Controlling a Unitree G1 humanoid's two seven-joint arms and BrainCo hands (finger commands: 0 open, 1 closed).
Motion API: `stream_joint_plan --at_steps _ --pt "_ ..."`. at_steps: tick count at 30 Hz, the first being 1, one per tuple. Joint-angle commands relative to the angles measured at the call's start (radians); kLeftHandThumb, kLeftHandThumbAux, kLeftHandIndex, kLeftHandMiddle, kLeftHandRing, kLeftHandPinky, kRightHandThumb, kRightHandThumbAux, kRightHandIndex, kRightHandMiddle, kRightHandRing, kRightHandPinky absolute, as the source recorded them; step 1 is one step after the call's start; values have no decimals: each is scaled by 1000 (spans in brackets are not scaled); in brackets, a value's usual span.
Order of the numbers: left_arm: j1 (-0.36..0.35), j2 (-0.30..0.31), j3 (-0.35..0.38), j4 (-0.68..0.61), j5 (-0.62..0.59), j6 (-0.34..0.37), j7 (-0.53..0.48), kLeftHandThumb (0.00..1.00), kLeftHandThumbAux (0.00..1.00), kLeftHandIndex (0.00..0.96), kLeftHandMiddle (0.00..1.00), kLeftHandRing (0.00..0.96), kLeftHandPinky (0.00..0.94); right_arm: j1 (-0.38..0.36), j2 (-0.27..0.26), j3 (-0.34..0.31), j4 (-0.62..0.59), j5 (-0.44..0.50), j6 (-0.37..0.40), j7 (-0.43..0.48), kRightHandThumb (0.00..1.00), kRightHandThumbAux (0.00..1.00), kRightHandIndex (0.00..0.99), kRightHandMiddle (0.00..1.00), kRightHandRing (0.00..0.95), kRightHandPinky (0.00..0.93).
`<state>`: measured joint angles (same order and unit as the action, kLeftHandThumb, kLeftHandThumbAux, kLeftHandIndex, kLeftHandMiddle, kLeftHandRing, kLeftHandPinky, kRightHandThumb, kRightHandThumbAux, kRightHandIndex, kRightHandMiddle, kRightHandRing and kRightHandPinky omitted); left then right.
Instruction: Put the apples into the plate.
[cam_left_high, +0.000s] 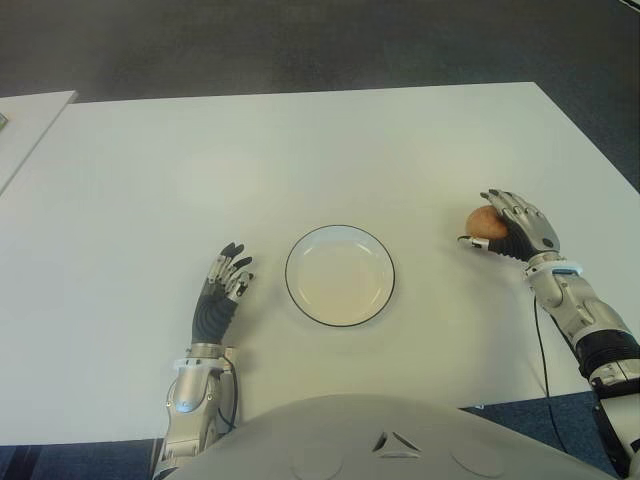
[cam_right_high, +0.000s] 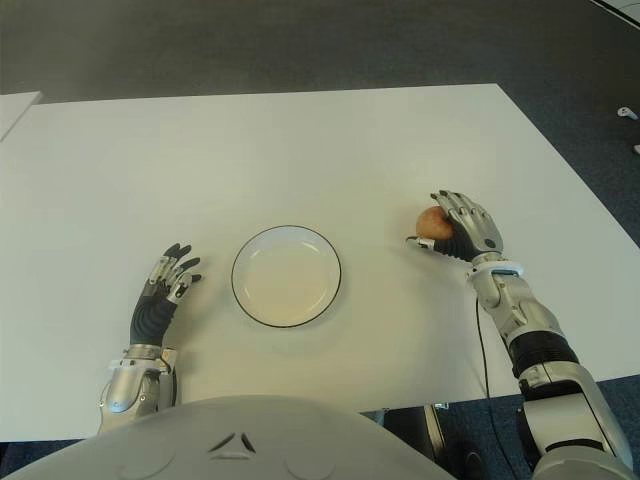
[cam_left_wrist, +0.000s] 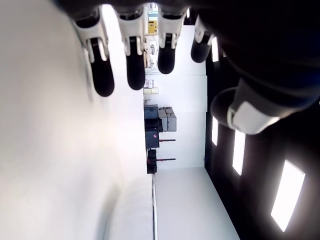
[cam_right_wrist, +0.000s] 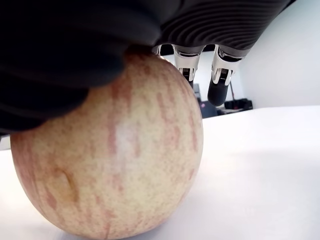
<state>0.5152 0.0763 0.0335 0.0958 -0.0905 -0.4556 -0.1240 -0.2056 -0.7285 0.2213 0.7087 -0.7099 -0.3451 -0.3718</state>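
Eye views: broad white rectangular surface (cam_left_high: 300, 150); dark grey carpeted floor (cam_left_high: 300, 45) beyond its far edge and at the right side. Round white plate with thin dark rim (cam_left_high: 340, 275) near the front centre, nothing in it. Left hand (cam_left_high: 222, 290) just left of the plate, fingers extended and loosely spread, holding nothing. Right hand (cam_left_high: 515, 232) well to the right of the plate, cupped over a small red-yellow streaked apple (cam_left_high: 482, 222).

Left wrist view: four black-tipped fingers (cam_left_wrist: 132, 62) straight, apart, nothing between them; white walls and ceiling lights behind.

Right wrist view: apple sits on the surface, palm pressed on its top, two fingers (cam_right_wrist: 220, 82) hanging past its far side; a full clasp appears likely but is partly hidden.
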Motion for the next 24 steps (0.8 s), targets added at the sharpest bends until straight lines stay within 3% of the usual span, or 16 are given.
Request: stream_joint_plan --at_steps 1,2,3,5,10,14,24 --pt "33 6 7 43 -3 48 -12 172 518 72 121 197 275 -11 62 29 95 8 -22 -44 459 365 222 270 246 270" --pt "34 6 7 42 -3 48 -11 171 520 72 121 197 274 -16 66 31 110 9 -27 -58 508 385 314 375 357 372" --pt "36 5 7 40 -3 50 -11 171 520 72 121 197 274 -20 71 31 123 10 -34 -81 526 392 347 413 397 409" --pt "37 5 7 38 -4 52 -11 172 524 73 122 198 274 -28 77 33 145 8 -45 -116 639 570 400 563 568 589" --pt "39 5 9 36 -13 54 -15 180 528 74 121 197 274 -44 102 34 196 10 -81 -231 721 677 435 731 743 766" --pt "42 6 9 38 -19 43 -20 186 526 76 116 191 266 -36 132 21 192 27 -106 -313 741 698 440 815 818 834" --pt "42 10 10 45 -12 26 -25 179 510 73 110 182 256 -32 139 10 188 78 -121 -285 750 706 441 876 867 858"
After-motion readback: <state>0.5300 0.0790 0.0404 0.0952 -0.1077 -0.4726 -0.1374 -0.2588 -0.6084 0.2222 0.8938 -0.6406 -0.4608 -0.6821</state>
